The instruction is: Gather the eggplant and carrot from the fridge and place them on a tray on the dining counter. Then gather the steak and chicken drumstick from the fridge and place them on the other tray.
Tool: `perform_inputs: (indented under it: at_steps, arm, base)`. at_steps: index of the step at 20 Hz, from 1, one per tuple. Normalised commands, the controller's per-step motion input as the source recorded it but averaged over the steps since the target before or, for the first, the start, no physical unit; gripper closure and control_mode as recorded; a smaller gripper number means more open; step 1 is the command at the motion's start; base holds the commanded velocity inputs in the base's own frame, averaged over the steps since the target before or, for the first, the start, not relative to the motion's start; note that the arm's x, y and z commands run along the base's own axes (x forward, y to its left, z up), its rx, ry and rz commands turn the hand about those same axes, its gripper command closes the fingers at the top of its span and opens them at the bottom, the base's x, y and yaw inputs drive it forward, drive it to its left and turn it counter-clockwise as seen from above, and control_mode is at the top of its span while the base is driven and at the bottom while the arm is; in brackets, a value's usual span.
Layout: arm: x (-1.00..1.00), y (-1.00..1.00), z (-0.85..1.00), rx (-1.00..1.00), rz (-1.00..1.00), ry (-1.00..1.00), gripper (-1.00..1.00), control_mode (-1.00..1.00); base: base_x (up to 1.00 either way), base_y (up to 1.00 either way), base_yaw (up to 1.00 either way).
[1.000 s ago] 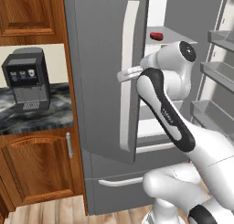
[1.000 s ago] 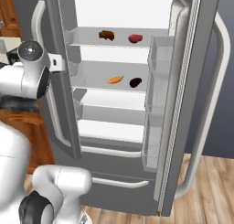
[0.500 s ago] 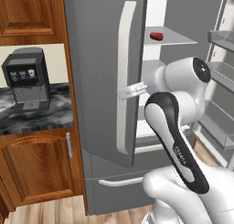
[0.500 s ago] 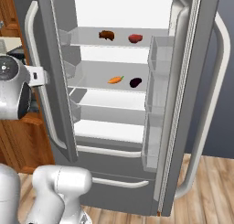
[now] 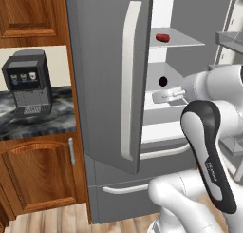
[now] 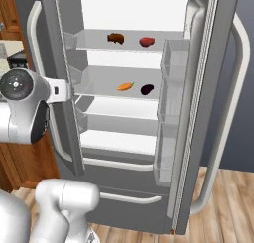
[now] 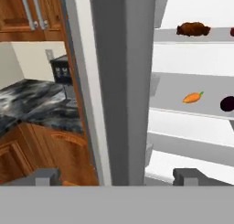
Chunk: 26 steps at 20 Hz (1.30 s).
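The fridge point(image 6: 198, 113) stands with both doors open. On its upper shelf lie the chicken drumstick point(image 6: 115, 37) and the red steak point(image 6: 147, 41). One shelf lower are the carrot point(image 6: 125, 87) and the eggplant point(image 6: 147, 90). In the hand view the carrot point(image 7: 192, 97) and eggplant point(image 7: 227, 103) sit right of the left door's edge point(image 7: 123, 81). My gripper point(image 7: 116, 177) is open, facing that edge, with nothing held. From the left it hangs just right of the door point(image 5: 161, 97), level with the eggplant's shelf. The trays and the dining counter are out of view.
A dark coffee machine point(image 5: 27, 87) stands on a marbled counter point(image 5: 42, 122) left of the fridge, above wooden cabinets point(image 5: 38, 175). The left door's white handle point(image 5: 129, 80) faces outward. Door bins point(image 6: 171, 93) line the right door. Two drawers lie below the shelves.
The gripper has opened and let go of the left door's handle. The door has swung wider open, and the hand has pulled away toward the fridge opening.
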Motion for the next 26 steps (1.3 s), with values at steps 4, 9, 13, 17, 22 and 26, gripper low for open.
perform_inputs:
  at_steps: [4, 9, 13, 17, 22, 26]
  arm:
    - [0.02, -0.67, 0.22, 0.01, -0.21, 0.14, -1.00, -1.00]
    - [0.11, -0.50, 0.23, 0.03, -0.26, 0.19, -1.00, -1.00]
    - [0.31, -0.34, 0.02, 0.05, -0.11, 0.19, -1.00, -1.00]
    - [0.20, -0.24, -0.16, 0.12, 0.00, 0.02, -1.00, -1.00]
    - [0.39, -0.02, -0.19, 0.18, 0.01, 0.00, -1.00, -1.00]
    - [0.39, 0.22, -0.24, 0.19, 0.00, -0.01, -1.00, -1.00]
  base:
    - [0.00, 0.00, 0.00]
    - [0.00, 0.00, 0.00]
    - [0.00, 0.00, 0.00]
    - [0.00, 0.00, 0.00]
    - [0.00, 0.00, 0.00]
    - [0.00, 0.00, 0.00]
